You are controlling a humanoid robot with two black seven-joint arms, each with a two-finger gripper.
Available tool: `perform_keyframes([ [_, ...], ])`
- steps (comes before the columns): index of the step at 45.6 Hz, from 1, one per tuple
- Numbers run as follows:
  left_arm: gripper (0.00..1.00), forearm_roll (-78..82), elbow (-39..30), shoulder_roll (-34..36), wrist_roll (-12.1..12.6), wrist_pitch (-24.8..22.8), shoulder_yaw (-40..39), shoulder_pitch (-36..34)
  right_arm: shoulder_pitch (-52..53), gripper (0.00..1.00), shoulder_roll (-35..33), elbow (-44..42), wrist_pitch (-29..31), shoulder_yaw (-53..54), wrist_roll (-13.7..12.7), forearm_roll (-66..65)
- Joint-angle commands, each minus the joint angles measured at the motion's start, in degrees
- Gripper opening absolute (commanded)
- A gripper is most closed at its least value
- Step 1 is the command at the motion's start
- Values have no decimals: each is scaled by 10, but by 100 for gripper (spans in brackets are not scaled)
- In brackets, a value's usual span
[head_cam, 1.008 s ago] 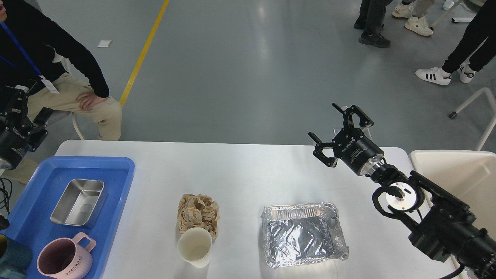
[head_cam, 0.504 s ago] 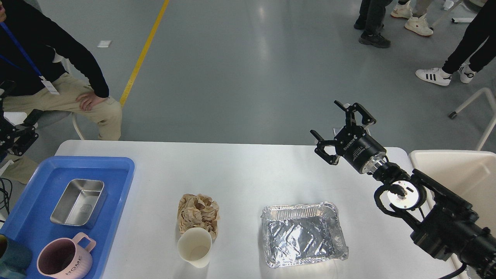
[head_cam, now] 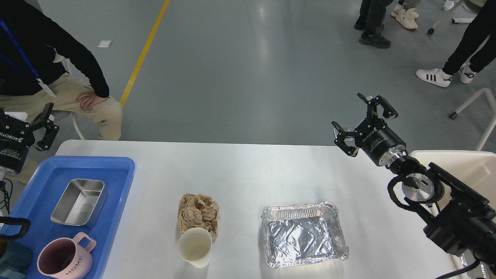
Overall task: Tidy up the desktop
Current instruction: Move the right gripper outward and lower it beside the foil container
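The white desktop carries a crumpled brown paper wad, a cream paper cup standing just in front of it, and an empty foil tray right of centre. My right gripper is open and empty, raised over the desktop's far right edge, well clear of the foil tray. My left gripper is open and empty at the far left, beyond the blue tray's far corner.
A blue tray at the left holds a steel container, a pink mug and a dark teal cup. A cream bin stands at the right. A person sits at the far left.
My right gripper has moved right and farther back, staying open. My left gripper has swung round at the left edge and now shows its open fingers.
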Motion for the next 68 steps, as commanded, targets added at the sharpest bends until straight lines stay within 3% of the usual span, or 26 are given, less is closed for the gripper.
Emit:
perform_keyframes([
  [1, 97, -16, -1, -7, 22, -1, -3, 7, 1, 100, -1, -8, -2, 12, 18, -1],
  [11, 97, -99, 4, -10, 82, -5, -12, 14, 13, 100, -15, -8, -5, 8, 26, -1],
  [24, 97, -128, 8, -56, 105, 2, -28, 15, 20, 100, -17, -9, -26, -9, 26, -77],
  [30, 97, -128, 10, -59, 114, 9, -26, 18, 34, 100, -57, 2, -27, -59, 27, -111],
  [37, 97, -125, 11, -60, 117, 12, -23, 20, 50, 100, -138, 50, -10, -120, 33, -149],
  [45, 97, -125, 12, -61, 117, 11, -20, 18, 49, 100, -239, 156, -16, -229, 106, -335],
  [51, 97, -125, 10, -68, 117, 20, -19, 16, 31, 100, -327, 240, -36, -259, 129, -401],
  [68, 97, -125, 10, -91, 131, 48, -18, 6, -33, 100, -576, 415, -98, -322, 116, -416],
])
